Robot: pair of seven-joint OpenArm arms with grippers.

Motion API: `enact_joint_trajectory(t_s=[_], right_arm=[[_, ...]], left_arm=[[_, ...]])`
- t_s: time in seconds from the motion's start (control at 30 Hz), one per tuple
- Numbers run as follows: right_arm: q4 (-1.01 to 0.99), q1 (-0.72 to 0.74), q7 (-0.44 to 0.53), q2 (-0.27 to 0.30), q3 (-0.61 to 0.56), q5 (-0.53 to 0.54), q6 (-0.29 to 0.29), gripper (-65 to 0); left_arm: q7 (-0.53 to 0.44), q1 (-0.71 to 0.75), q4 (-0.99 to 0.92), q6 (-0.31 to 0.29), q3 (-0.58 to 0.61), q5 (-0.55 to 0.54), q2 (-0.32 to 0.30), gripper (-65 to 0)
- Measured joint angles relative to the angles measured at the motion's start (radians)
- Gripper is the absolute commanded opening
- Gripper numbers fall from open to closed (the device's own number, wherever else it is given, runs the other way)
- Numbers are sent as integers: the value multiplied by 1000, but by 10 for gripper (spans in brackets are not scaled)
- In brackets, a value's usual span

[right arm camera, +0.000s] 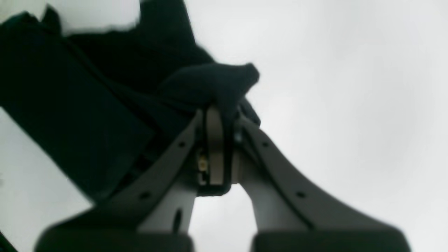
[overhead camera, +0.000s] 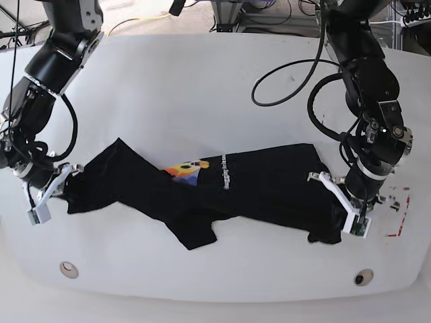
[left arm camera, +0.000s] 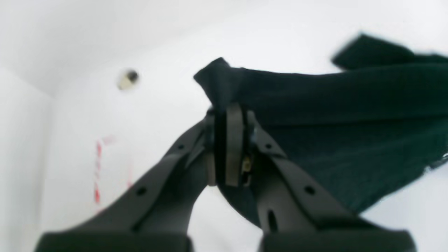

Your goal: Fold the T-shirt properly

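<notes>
The black T-shirt point(overhead camera: 269, 182) is held stretched sideways above the white table point(overhead camera: 202, 87), with its yellow-orange face print point(overhead camera: 187, 170) and white text facing up. One sleeve point(overhead camera: 192, 232) hangs toward the front edge. My left gripper point(overhead camera: 335, 202) is shut on the shirt's right edge. In the left wrist view its tips point(left arm camera: 231, 115) pinch a raised corner of the dark cloth point(left arm camera: 350, 122). My right gripper point(overhead camera: 65, 180) is shut on the shirt's left end. The right wrist view shows that gripper point(right arm camera: 220, 115) clamping a bunched fold of the shirt point(right arm camera: 70, 105).
Two round holes point(overhead camera: 67, 269) point(overhead camera: 363, 277) sit near the table's front edge. A red-and-white mark point(overhead camera: 397, 208) lies just right of the left arm. Black cables point(overhead camera: 289, 74) loop over the back right of the table. Equipment stands beyond the far edge.
</notes>
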Motion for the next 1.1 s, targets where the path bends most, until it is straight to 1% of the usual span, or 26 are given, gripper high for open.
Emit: enact_joint_trajectory(t_s=[0.07, 0.2, 0.3, 0.43, 0.53, 0.63, 0.67, 0.77, 0.87, 1.0, 1.1], right_arm=[[-39, 84, 2, 27, -31, -2, 0, -650], [-120, 242, 4, 89, -106, 3, -2, -650], [-179, 373, 0, 128, -171, 12, -1, -650], [-207, 542, 13, 184, -294, 29, 0, -650], [-226, 652, 23, 217, -384, 51, 2, -650], [-226, 724, 35, 246, -438, 74, 3, -650], [-226, 740, 35, 258, -446, 82, 3, -650], [-225, 747, 42, 281, -447, 89, 3, -650], [-224, 698, 35, 283, -446, 98, 4, -650], [-226, 539, 18, 277, -398, 167, 4, -650], [-195, 381, 12, 263, -319, 204, 3, -650]], left_arm=[[2, -55, 0, 4, 2, -7, 0, -650], [58, -169, -1, 57, 2, -13, -1, -650], [77, -276, -1, 71, 2, -20, -7, -650], [82, -409, 1, 64, 11, 17, -54, -650], [85, -503, -3, 64, 11, 25, -71, -650], [69, -565, -2, 63, 23, 11, -126, -650], [63, -575, -2, 64, 40, 10, -153, -650], [52, -559, -5, 59, 84, -6, -196, -650], [51, -473, -2, 62, 93, 3, -194, -650], [84, -351, -5, 58, 95, 9, -192, -650], [70, -275, 19, 63, 95, 15, -192, -650]])
